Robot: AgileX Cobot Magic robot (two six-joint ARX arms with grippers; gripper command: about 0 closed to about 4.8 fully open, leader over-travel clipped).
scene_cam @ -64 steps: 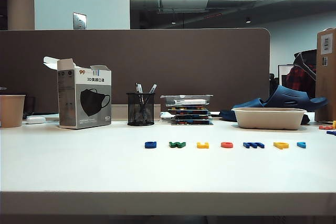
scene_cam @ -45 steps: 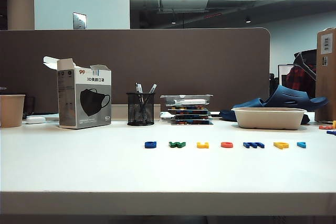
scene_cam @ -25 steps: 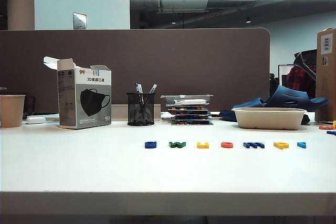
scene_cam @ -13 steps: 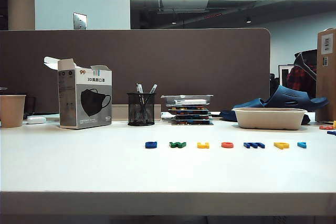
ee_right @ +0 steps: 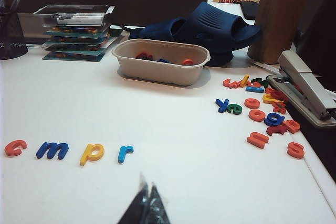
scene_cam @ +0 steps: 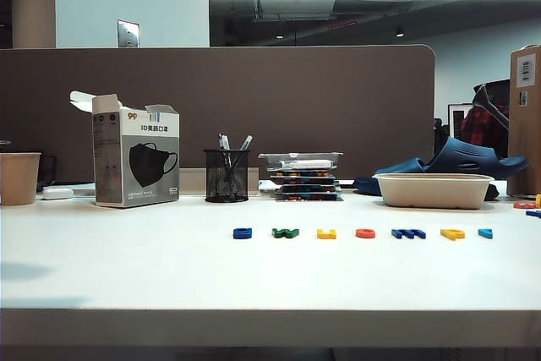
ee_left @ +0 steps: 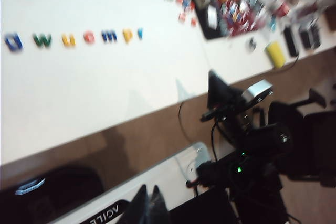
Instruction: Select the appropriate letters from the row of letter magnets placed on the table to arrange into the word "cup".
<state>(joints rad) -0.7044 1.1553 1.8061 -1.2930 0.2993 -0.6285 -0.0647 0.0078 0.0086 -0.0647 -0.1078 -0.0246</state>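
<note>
I am beginning the first step, picking the "c" [scene_cam: 365, 233]; nothing is gripped yet. The row [ee_left: 71, 38] is lying untouched mid-bench [scene_cam: 127, 276]. My left gripper [ee_left: 147, 209], fingers pressed together, is hanging beyond the bench edge, well apart from the letters. My right gripper [ee_right: 144, 206], also closed, is held still above the near bench edge, well back from the row. Next I am needing spread fingers over the "c".

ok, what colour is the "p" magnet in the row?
Yellow. The "p" shows best in the right wrist view, between the dark blue "m" and light blue "r".
</note>
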